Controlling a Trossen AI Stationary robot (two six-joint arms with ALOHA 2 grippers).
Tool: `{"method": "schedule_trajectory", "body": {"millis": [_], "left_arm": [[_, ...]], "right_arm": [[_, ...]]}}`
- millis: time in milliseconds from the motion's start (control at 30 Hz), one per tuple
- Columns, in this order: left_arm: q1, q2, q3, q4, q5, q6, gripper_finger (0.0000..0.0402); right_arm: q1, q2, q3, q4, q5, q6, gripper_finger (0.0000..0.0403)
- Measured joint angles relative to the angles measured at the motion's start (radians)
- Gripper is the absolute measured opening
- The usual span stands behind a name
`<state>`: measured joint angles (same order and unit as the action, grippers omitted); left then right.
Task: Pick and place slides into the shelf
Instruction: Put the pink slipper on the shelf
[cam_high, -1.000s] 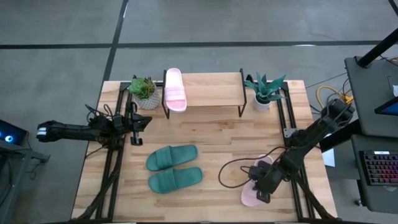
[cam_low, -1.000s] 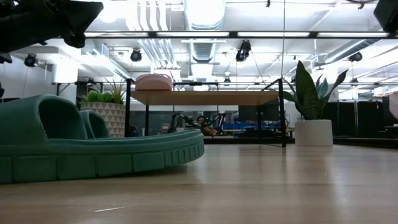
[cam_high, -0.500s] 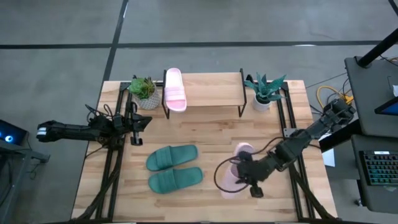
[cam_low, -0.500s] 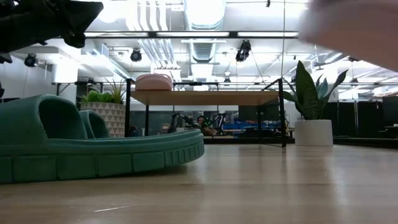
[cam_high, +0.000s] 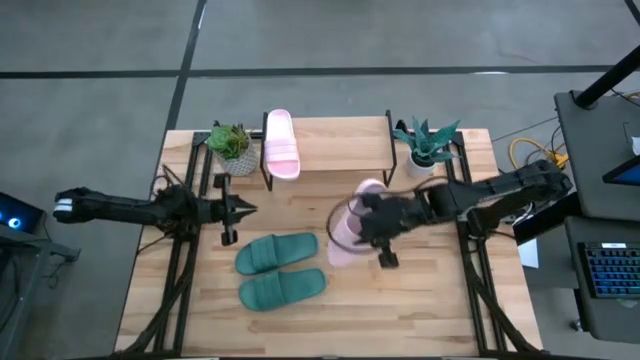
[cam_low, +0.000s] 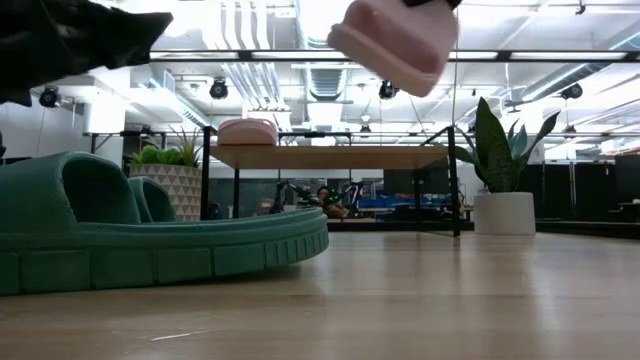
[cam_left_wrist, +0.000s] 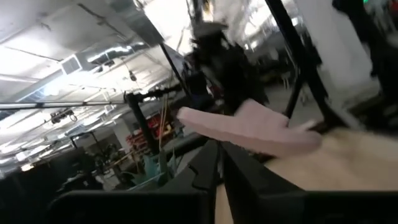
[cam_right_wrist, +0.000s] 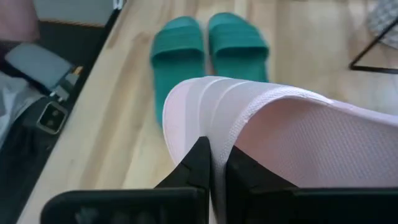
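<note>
- Right claw clamped on a pink slide, carrying it clear above the worktop.
- Green slide pair lies flat, beside and below that claw.
- Left claw closed, empty, beyond the green pair.
- Shelf ahead; second pink slide rests on its left end.

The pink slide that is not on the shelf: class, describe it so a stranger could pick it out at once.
Start at the shelf at the table's far edge, then look just in front of it. There the right gripper holds a pink slide above the tabletop. The green pair lies flat nearby; the other pink slide rests on the shelf.
</note>
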<state>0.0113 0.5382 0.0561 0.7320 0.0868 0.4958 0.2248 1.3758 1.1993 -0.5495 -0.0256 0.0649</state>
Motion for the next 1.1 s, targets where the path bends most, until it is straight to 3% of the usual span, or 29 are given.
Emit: {"method": "schedule_trajectory", "body": {"millis": [333,433,600,800,1000,1100], "left_arm": [[-0.011,0.257,0.139,0.124,-0.002,0.395,0.0165],[-0.013,0.327,0.214,0.122,-0.07,0.516,0.0191],[-0.013,0.461,0.34,0.122,-0.227,0.7,0.0198],[-0.013,0.605,0.444,0.118,-0.265,0.885,0.0198],[-0.031,0.702,0.488,0.147,-0.403,1.073,0.0199],[-0.041,0.747,0.494,0.242,-0.445,1.167,0.0199]], "right_arm": [[-0.207,0.0,0.061,0.015,-0.024,0.09,0.0011],[-0.241,0.0,0.093,0.013,-0.026,0.091,0.0011],[-0.285,0.0,0.167,0.007,-0.026,0.071,0.0011],[-0.337,-0.001,0.241,-0.001,-0.026,0.064,0.0011],[-0.386,-0.001,0.285,-0.052,-0.021,0.062,0.0011],[-0.409,-0.001,0.285,-0.056,-0.008,0.063,0.0011]]}}
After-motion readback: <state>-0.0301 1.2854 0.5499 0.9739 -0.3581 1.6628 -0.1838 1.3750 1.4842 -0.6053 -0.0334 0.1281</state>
